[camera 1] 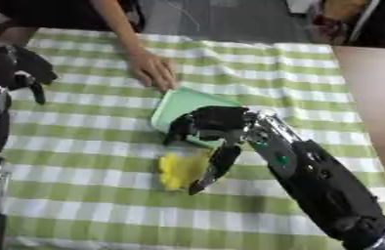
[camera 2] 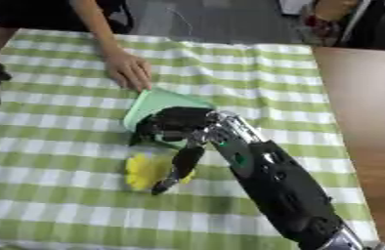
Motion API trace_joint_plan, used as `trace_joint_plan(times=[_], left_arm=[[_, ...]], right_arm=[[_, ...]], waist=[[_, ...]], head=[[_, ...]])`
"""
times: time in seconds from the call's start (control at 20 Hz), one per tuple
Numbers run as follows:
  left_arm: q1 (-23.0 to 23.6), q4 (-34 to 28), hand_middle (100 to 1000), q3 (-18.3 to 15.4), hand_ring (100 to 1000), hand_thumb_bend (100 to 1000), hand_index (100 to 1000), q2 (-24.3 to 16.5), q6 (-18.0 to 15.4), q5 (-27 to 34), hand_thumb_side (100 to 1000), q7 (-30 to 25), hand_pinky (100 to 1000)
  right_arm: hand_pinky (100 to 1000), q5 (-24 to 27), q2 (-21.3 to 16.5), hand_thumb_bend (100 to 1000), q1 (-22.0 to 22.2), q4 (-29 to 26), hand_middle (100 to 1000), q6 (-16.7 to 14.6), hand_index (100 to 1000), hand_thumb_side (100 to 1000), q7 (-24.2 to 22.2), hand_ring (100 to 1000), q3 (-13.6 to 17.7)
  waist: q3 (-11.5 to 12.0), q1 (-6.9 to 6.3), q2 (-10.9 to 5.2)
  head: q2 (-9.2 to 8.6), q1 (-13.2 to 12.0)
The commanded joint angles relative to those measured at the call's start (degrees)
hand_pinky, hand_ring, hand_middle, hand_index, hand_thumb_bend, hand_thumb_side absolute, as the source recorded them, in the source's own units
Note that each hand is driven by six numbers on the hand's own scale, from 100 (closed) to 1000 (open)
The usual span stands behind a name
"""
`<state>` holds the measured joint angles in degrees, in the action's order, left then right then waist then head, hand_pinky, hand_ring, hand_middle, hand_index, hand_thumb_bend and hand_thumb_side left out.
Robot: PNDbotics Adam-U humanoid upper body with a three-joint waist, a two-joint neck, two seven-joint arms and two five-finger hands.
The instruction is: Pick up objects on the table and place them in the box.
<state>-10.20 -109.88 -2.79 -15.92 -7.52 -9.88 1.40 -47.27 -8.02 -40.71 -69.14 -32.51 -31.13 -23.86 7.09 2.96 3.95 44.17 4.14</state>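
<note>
A yellow soft thing (camera 1: pixel 179 170) lies on the checked cloth in front of a pale green box (camera 1: pixel 181 105). A person's bare hand (camera 1: pixel 151 69) holds the box's far edge. My right hand (camera 1: pixel 216 123) hovers over the box's near rim with its fingers loosely bent toward the left. Its thumb (camera 1: pixel 219 166) stretches down along the right edge of the yellow thing without closing on it. My left hand (camera 1: pixel 14 66) hangs raised at the far left, away from both.
The green-and-white checked cloth (camera 1: pixel 85 146) covers the table. A bare brown tabletop (camera 2: pixel 367 122) runs along the right side. My right forearm (camera 1: pixel 324 190) crosses the lower right of the cloth.
</note>
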Motion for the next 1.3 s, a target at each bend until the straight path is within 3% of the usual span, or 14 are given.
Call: trace_joint_plan(times=[0.05, 0.5, 0.6, 0.9, 1.3], left_arm=[[-0.6, -0.9, 501, 0.1, 481, 599, 434, -0.6, -0.1, 0.1, 998, -0.1, 237], [-0.7, -0.9, 501, 0.2, 481, 598, 434, -0.6, -0.1, 0.1, 998, -0.1, 237], [-0.7, -0.9, 501, 0.2, 481, 593, 434, -0.6, -0.1, 0.1, 997, -0.2, 237], [-0.7, -0.9, 501, 0.2, 481, 597, 435, -0.6, -0.1, 0.1, 998, -0.2, 238], [-0.8, -1.0, 501, 0.2, 482, 597, 435, -0.6, -0.1, 0.1, 998, -0.1, 238]], right_arm=[[542, 0.5, 0.0, 738, -0.6, -0.1, 718, -1.3, 839, 527, -1.5, 636, 0.1], [534, 0.0, 0.9, 743, -0.8, 3.8, 714, -1.7, 836, 494, -1.9, 631, 0.1], [525, 0.1, 1.2, 775, -0.7, 5.0, 706, -1.7, 832, 446, -2.0, 625, 0.2], [511, 0.2, 1.7, 757, -0.7, 7.5, 694, -2.0, 823, 466, -2.1, 612, 0.6], [325, 0.6, 1.9, 672, -0.6, 8.1, 594, -2.3, 757, 465, -0.1, 510, 0.9]], waist=[[0.0, -0.24, -0.67], [0.0, -0.21, -0.59], [-0.1, -0.21, -0.59], [-0.1, -0.22, -0.59], [-0.1, -0.25, -0.57]], head=[[-0.05, 0.6], [-0.05, 0.7], [-0.05, 0.7], [-0.05, 0.7], [-0.05, 0.7]])
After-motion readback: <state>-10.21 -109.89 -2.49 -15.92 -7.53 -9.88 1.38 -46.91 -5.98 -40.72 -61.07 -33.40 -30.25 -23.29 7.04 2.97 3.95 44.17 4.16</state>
